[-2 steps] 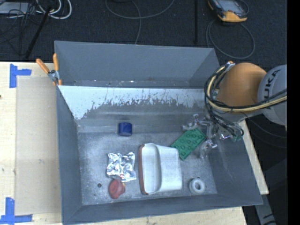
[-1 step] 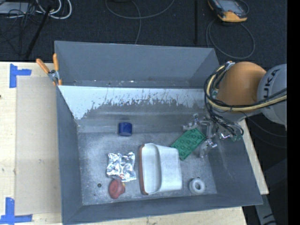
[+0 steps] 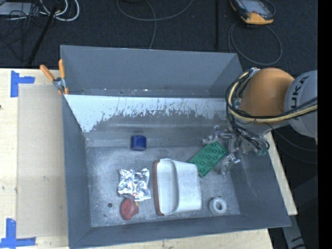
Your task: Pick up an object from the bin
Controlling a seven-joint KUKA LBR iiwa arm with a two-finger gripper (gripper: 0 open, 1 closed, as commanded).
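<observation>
- Where the arm reaches in from the right, the gripper (image 3: 222, 149) is seen low in the bin (image 3: 155, 77), fingers spread apart about the right end of a flat green studded plate (image 3: 207, 158) lying right of centre.
- The plate is judged thin and easily slid, so the fingers are best closed squarely across its narrow width.
- The grey metal floor is speckled and looks slick.
- A white tub (image 3: 177, 187) lies just beside the plate, and the right wall is near, so little room is left.

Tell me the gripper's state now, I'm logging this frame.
Gripper: open, jaws either side of the right end of the green plate, not shut on it.
</observation>
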